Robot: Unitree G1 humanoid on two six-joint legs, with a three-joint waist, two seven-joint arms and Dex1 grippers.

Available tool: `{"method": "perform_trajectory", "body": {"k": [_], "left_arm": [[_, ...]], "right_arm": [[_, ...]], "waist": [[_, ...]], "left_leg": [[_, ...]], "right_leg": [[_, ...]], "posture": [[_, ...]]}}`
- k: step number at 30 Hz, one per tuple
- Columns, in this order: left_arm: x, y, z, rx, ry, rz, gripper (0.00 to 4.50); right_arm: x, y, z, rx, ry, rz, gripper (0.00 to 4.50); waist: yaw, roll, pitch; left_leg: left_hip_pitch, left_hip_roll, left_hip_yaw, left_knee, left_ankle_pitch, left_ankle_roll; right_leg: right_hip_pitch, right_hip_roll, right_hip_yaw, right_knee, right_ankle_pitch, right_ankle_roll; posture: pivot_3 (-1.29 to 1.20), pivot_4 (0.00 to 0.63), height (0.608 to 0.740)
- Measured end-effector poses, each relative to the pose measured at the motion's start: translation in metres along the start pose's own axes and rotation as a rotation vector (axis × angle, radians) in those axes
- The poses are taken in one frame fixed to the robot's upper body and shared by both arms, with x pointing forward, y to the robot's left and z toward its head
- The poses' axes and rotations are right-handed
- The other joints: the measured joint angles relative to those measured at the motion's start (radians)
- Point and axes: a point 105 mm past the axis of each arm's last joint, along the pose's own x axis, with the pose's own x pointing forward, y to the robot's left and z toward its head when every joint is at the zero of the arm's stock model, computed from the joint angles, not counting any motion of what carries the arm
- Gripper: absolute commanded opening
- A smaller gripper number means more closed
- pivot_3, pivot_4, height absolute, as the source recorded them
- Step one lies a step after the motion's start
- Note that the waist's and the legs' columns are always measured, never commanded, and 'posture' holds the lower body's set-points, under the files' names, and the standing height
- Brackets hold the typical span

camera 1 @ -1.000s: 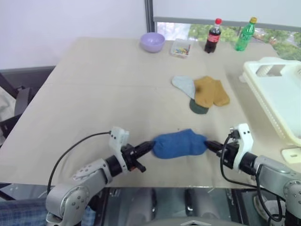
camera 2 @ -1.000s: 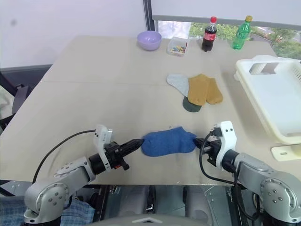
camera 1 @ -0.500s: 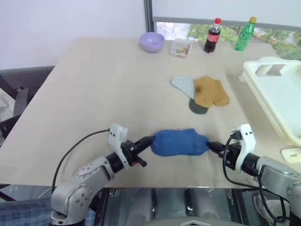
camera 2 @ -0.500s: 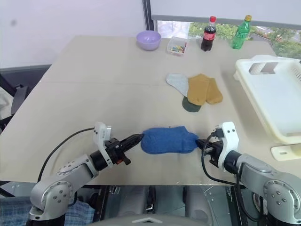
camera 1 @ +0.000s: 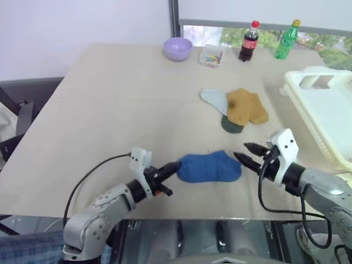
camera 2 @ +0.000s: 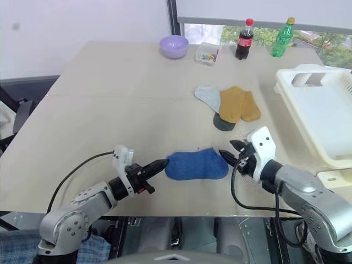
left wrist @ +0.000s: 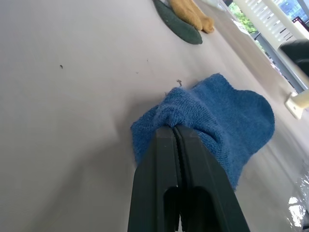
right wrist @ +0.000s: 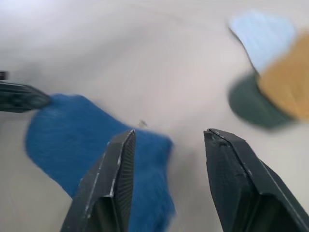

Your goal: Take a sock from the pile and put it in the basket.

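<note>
A royal blue sock (camera 1: 209,166) lies on the table near its front edge. My left gripper (camera 1: 175,168) is shut on the sock's left end, and in the left wrist view the fingers (left wrist: 166,145) pinch a fold of the blue sock (left wrist: 227,125). My right gripper (camera 1: 245,154) is open just above and beside the sock's right end, holding nothing. The pile (camera 1: 236,107) of yellow, pale grey-blue and dark green socks lies further back, right of centre. The white basket (camera 1: 322,118) stands at the table's right edge.
Along the far edge stand a lilac bowl (camera 1: 177,48), a small clear tray (camera 1: 211,56), a cola bottle (camera 1: 249,41) and a green bottle (camera 1: 286,39). A small white piece (camera 1: 342,180) lies in front of the basket. The table's front edge runs just under both arms.
My right gripper has let go of the sock's right end, opened, rolled and lifted a little. The left gripper keeps its hold on the other end.
</note>
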Motion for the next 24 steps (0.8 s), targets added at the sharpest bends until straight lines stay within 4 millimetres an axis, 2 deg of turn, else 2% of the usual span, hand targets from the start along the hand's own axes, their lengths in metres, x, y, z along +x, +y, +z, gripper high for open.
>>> {"method": "perform_trajectory", "body": {"k": [3,6,8,12,16,19,20,23,24], "left_arm": [[0.001,0.003,-0.002,-0.008,0.006,0.007,0.0],[0.004,0.001,-0.004,-0.007,0.016,-0.004,0.0],[0.005,0.003,-0.004,-0.009,0.021,-0.005,0.0],[0.007,0.004,-0.004,-0.008,0.023,-0.002,0.0],[0.008,0.003,-0.005,-0.005,0.024,-0.009,0.0],[0.008,0.003,-0.005,-0.003,0.02,-0.006,0.0],[0.008,0.003,-0.004,-0.001,0.015,-0.007,0.27],[0.006,0.0,-0.005,0.014,0.016,-0.035,1.07],[0.006,-0.003,-0.007,0.017,0.022,-0.053,1.52]], "right_arm": [[0.008,0.001,0.006,-0.102,-0.035,0.091,2.37],[0.02,0.01,0.012,-0.187,-0.072,0.245,2.37],[0.028,0.019,0.003,-0.196,-0.073,0.341,2.37],[0.043,0.022,-0.015,-0.189,-0.051,0.433,2.37],[0.053,0.017,-0.027,-0.205,-0.01,0.463,2.37],[0.059,0.013,-0.045,-0.199,0.067,0.481,2.37],[0.06,0.012,-0.052,-0.2,0.096,0.482,2.41],[0.062,0.011,-0.053,-0.251,0.118,0.497,2.43],[0.063,0.011,-0.054,-0.275,0.132,0.503,2.43]], "waist": [[-0.002,-0.002,0.001],[-0.002,-0.002,0.001],[0.002,-0.003,0.001],[0.002,-0.003,0.002],[0.002,-0.003,0.002],[0.004,-0.003,0.002],[0.005,-0.003,0.002],[0.003,-0.003,0.002],[0.003,-0.003,0.002]], "left_leg": [[0.0,0.0,0.001,0.001,0.0,0.0],[0.001,0.0,0.001,0.001,0.0,0.0],[0.001,0.0,-0.001,0.001,0.0,0.0],[0.0,0.0,0.0,0.001,0.0,0.0],[0.001,0.0,0.0,0.001,0.0,0.0],[0.001,0.0,0.0,0.001,0.0,0.0],[0.001,0.0,0.0,0.001,0.0,0.0],[0.001,0.0,0.001,0.001,0.0,0.0],[0.002,0.0,0.001,0.001,0.0,0.0]], "right_leg": [[0.0,0.0,0.001,0.0,0.0,0.0],[0.001,0.0,0.0,0.0,0.0,0.0],[0.001,0.001,-0.001,0.0,0.0,0.0],[0.001,0.0,0.0,0.0,0.002,-0.004],[0.001,0.0,0.0,0.0,0.003,-0.004],[0.002,0.0,0.0,0.0,0.003,-0.004],[0.002,0.0,0.0,0.0,0.003,-0.004],[0.002,0.0,0.0,0.0,0.003,-0.004],[0.002,0.0,0.0,0.0,0.003,-0.004]], "posture": [[0.0,0.15,0.73],[0.0,0.15,0.73],[0.0,0.15,0.73],[0.0,0.15,0.73],[0.0,0.15,0.73],[0.0,0.15,0.73],[0.0,0.15,0.73],[0.0,0.15,0.73],[0.0,0.15,0.73]]}}
